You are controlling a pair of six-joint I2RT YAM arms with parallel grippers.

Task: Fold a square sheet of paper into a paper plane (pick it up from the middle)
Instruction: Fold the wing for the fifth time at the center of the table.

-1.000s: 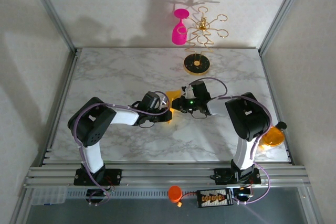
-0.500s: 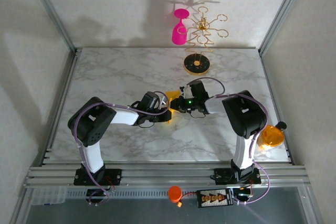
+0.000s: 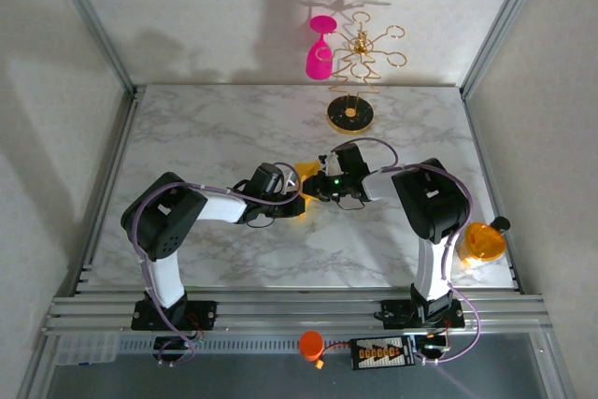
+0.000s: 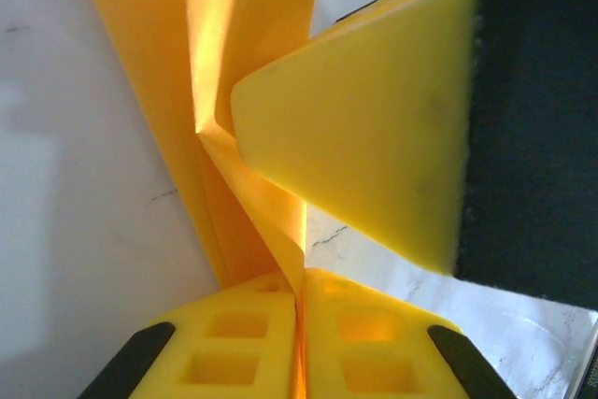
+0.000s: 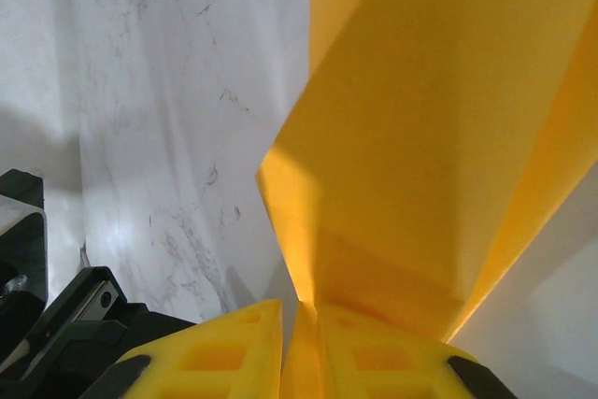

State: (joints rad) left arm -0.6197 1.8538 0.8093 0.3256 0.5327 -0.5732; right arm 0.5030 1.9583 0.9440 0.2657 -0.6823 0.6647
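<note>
The orange-yellow sheet of paper (image 3: 306, 172) is held above the middle of the table, creased into long flaps that meet at a ridge. My left gripper (image 3: 297, 196) is shut on it from the left; in the left wrist view the paper (image 4: 243, 35) runs down into the closed seam of that gripper (image 4: 301, 292). My right gripper (image 3: 318, 186) is shut on it from the right, and one of its yellow fingers (image 4: 364, 137) lies against the fold. In the right wrist view a broad flap of paper (image 5: 439, 119) rises from the right gripper (image 5: 299, 310).
A gold stand (image 3: 351, 115) with a pink wine glass (image 3: 320, 51) hanging on it stands at the back of the marble table (image 3: 206, 128). A round orange disc (image 3: 484, 242) lies at the right edge. Metal frame rails (image 3: 280, 310) border the table.
The right arm's elbow has swung slightly left, uncovering more of the orange disc. Both grippers stay together on the paper.
</note>
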